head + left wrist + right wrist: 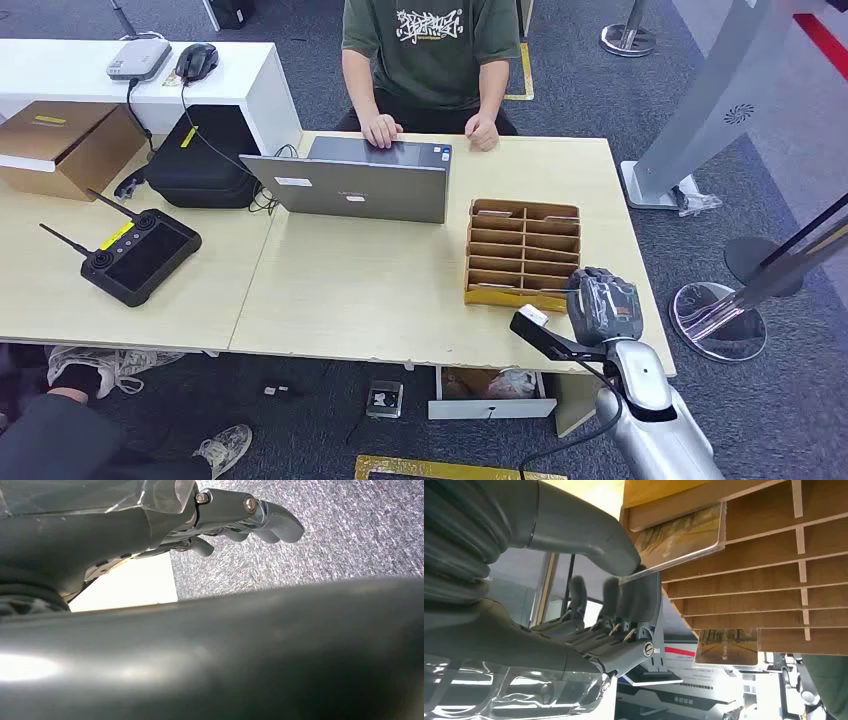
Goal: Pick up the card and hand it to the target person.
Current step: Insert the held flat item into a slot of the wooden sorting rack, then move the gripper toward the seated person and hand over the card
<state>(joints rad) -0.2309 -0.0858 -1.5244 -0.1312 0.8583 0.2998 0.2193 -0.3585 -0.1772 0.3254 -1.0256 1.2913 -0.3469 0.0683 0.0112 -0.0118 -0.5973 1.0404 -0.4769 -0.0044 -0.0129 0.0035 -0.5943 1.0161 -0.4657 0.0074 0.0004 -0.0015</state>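
A wooden slotted card rack [522,250] stands on the light table [360,300] near its front right. My right hand [604,305] is at the rack's near right corner. In the right wrist view a yellowish picture card [681,535] sticks out of one slot of the rack [754,585]. My right hand [624,590] pinches its edge between the thick thumb [584,535] and the dark fingers [636,597]. A second card [726,646] sits in another slot. The person in a green T-shirt [430,50] sits across the table, both hands resting by the laptop. My left hand [235,517] hangs over grey carpet, holding nothing.
A grey laptop [360,180] stands open left of the rack, in front of the person. On the left lie a black remote controller [140,255], a black bag [205,155] and a cardboard box [65,145]. A stanchion base [715,320] stands right of the table.
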